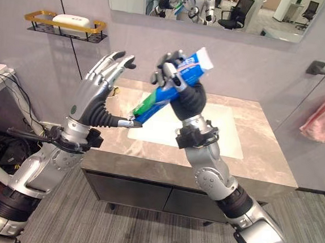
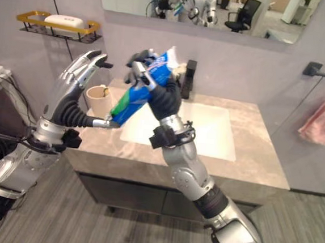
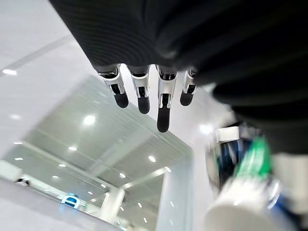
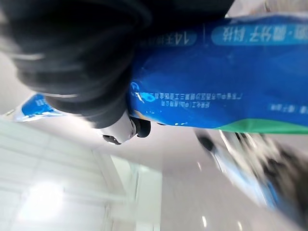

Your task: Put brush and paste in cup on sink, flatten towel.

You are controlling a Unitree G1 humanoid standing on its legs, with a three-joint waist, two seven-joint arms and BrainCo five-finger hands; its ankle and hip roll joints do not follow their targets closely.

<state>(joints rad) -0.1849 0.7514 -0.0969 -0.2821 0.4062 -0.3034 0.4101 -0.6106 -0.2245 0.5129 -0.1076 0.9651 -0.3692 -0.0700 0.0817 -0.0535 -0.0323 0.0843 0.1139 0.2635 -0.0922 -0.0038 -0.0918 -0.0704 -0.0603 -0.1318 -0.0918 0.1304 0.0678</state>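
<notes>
paste tube [image 1: 171, 85]: glossy plastic | countertop [image 1: 251, 146]: polished, probably stone

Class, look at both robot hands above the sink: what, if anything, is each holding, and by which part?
The right hand grips the toothpaste tube around its middle, fingers curled round it. The left hand is open beside it, its thumb near the tube's lower end, gripping nothing.

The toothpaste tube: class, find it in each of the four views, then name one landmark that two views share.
Left eye view: toothpaste tube centre, in the right hand.
Right eye view: left of centre.
Left wrist view: lower right corner.
Right wrist view: across the upper right.
Shared landmark: soap shelf.
</notes>
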